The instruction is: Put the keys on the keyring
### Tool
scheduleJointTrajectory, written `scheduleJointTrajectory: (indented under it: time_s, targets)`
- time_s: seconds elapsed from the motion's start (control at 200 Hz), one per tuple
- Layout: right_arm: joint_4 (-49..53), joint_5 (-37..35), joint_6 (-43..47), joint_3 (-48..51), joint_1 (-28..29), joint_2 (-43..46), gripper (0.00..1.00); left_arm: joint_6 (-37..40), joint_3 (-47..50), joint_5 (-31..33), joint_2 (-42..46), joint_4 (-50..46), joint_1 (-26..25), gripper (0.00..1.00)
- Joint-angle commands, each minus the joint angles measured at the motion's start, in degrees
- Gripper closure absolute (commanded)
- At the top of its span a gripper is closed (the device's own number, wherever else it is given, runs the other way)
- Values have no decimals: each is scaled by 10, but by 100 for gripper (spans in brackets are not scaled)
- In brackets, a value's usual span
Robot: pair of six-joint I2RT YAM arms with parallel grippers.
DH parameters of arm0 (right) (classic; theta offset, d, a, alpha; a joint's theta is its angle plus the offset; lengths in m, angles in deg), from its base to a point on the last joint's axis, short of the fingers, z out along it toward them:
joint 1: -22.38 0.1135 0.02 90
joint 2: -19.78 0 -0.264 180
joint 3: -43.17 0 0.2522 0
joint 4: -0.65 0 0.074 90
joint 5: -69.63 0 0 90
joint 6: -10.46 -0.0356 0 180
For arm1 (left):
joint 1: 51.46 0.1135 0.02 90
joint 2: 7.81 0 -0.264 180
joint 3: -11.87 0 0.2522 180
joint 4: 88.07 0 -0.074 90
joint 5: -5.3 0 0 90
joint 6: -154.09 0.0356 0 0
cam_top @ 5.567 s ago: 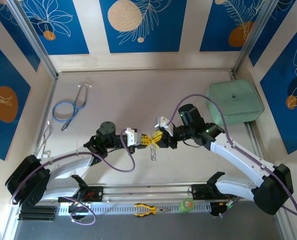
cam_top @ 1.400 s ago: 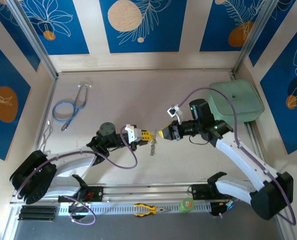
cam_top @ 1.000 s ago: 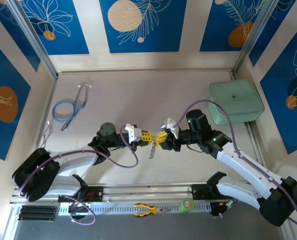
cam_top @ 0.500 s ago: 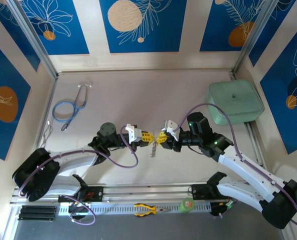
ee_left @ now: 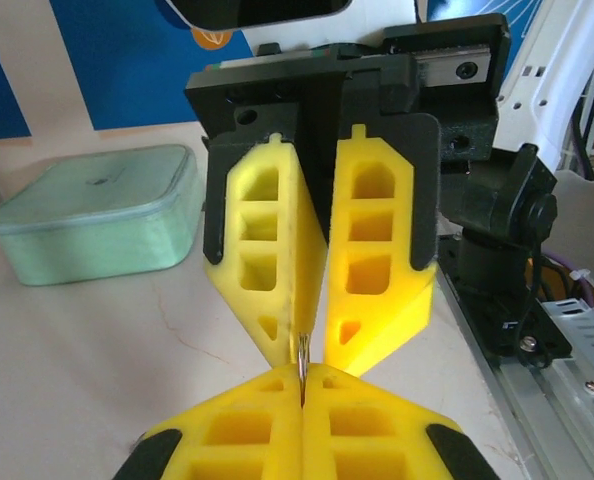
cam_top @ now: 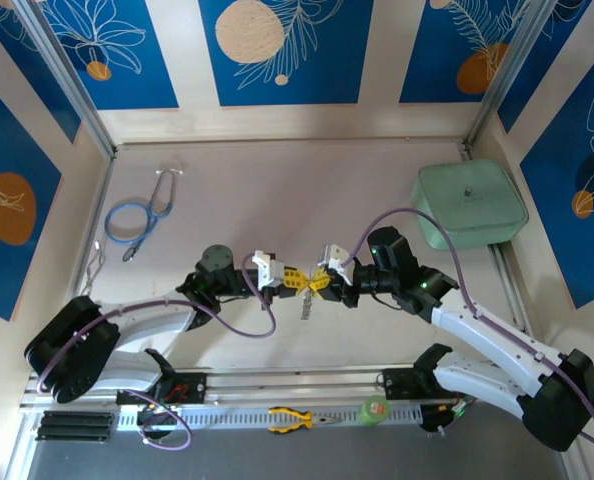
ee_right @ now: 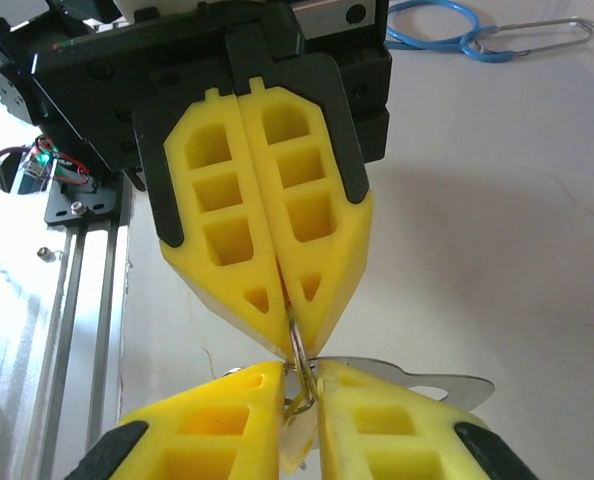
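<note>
The left gripper (ee_right: 286,306) is clamped on the keyring (ee_right: 299,350). The right gripper (ee_right: 300,385) sits nearly closed around it, but I cannot tell if it grips.

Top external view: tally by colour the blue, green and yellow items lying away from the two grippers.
Blue: 1, stethoscope
Green: 2, lidded container and tape roll
Yellow: 1, pliers
Total: 4
</note>
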Motion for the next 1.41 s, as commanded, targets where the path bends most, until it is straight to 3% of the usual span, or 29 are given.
scheduleJointTrajectory:
  time_s: [0.0, 0.085, 0.175, 0.24, 0.425, 0.675, 0.96, 1.095, 1.175, 1.28, 1.335, 1.4]
  targets:
    - [-5, 27, 9, -12, 4, 2, 95, 8, -16, -21, 13, -1, -4, 100]
    - [4, 26, 15, -19, 5, 3, 100, 16, -17, -13, 17, -15, -3, 100]
    - [30, 13, 31, -35, 6, 2, 100, 31, -13, 23, 28, -36, -4, 61]
    - [67, -16, 57, -57, 14, -4, 100, 62, -21, 40, 42, -88, -4, 55]
    - [194, -128, 151, -139, 57, -56, 100, 158, -70, 69, 66, -267, -10, 63]
    - [248, -199, 182, -209, 91, -114, 100, 153, -71, 60, 59, -250, -11, 81]
    - [269, -202, 182, -238, 99, -140, 100, 154, -69, 56, 65, -257, -11, 83]
    - [262, -177, 175, -233, 98, -139, 100, 158, -78, 48, 56, -255, -11, 100]
    - [237, -138, 150, -217, 81, -120, 100, 156, -76, 48, 57, -247, -11, 100]
    - [155, -9, 81, -157, 8, -61, 76, 149, -62, 44, 62, -217, -11, 100]
    - [109, 68, 45, -120, -26, -35, 73, 133, -52, 40, 60, -183, -11, 100]
    - [70, 110, 28, -87, -39, -17, 72, 110, -40, 32, 56, -138, -12, 100]
